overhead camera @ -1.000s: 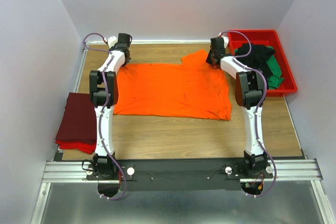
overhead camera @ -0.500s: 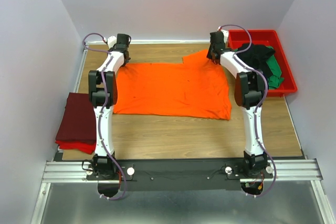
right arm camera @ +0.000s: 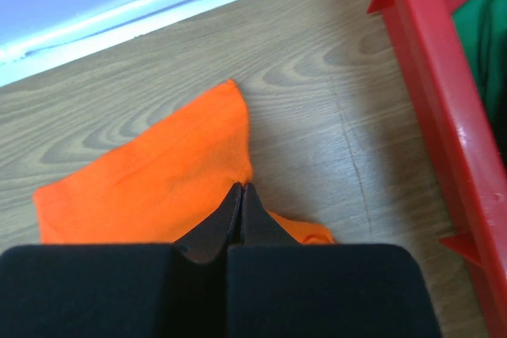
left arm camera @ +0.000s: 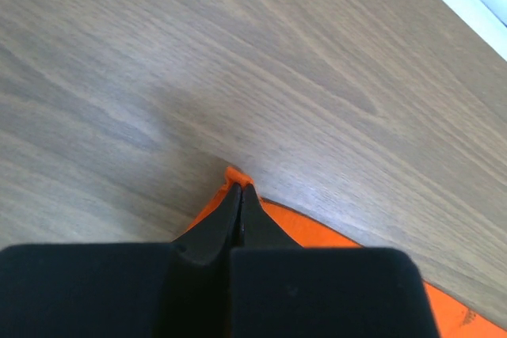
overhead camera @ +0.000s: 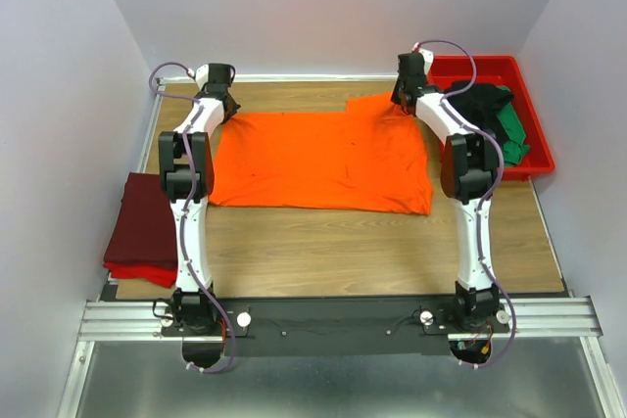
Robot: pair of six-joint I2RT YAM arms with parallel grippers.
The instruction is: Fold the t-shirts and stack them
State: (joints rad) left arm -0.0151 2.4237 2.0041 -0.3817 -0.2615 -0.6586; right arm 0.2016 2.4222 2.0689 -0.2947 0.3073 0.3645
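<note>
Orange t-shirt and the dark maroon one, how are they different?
The bright orange cloth t-shirt lies spread open in the middle of the wooden table; the dark maroon cloth t-shirt sits folded at the left edge. The orange one covers far more room. The left gripper and right gripper each pinch the far edge of the orange one; nothing touches the maroon one. Both are plain soft cloth.

right hand (right arm camera: 241, 191) pinching orange t-shirt (right arm camera: 150, 187), red tray (right arm camera: 420, 77)
</note>
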